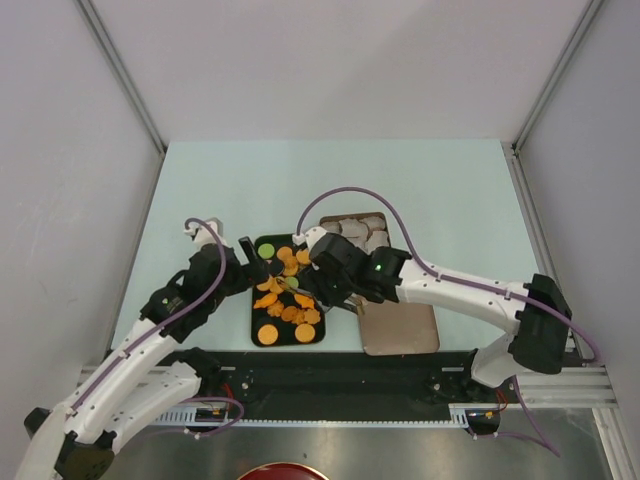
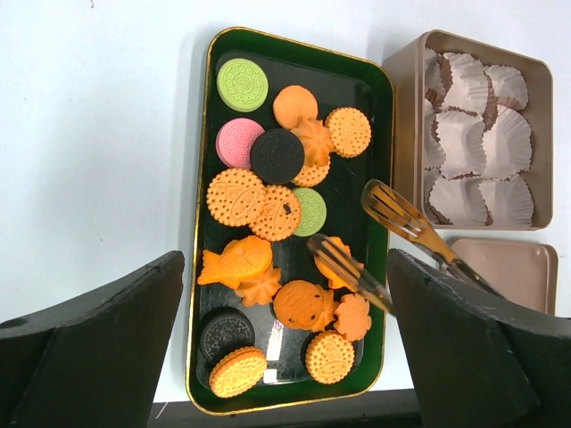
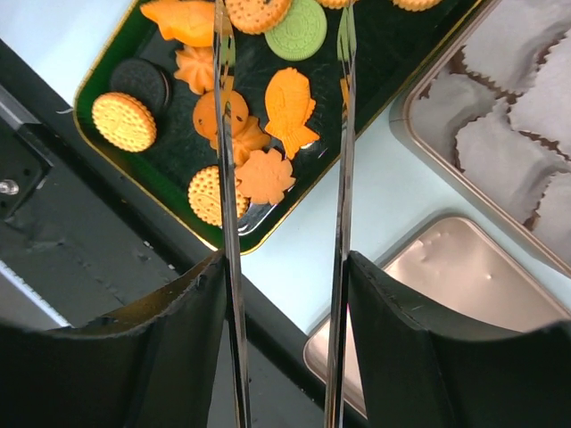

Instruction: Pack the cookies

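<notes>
The cookies (image 1: 284,288) lie in a black tray with a gold rim (image 1: 253,325): mostly orange, some green, pink and dark (image 2: 268,192). My left gripper (image 1: 245,262) hangs open and empty over the tray's left side (image 2: 282,263). My right gripper (image 1: 335,290) is half open around metal tongs (image 3: 225,134), which it holds between its fingers (image 3: 285,267). The tongs' blades are apart over the tray's right part (image 2: 350,267), on either side of a fish-shaped orange cookie (image 3: 287,107). They hold nothing.
A tan box (image 1: 357,232) of white crinkled paper cups (image 2: 473,143) stands right of the tray. Its flat tan lid (image 1: 400,325) lies nearer me (image 3: 459,272). The black base rail (image 1: 330,370) runs along the near edge.
</notes>
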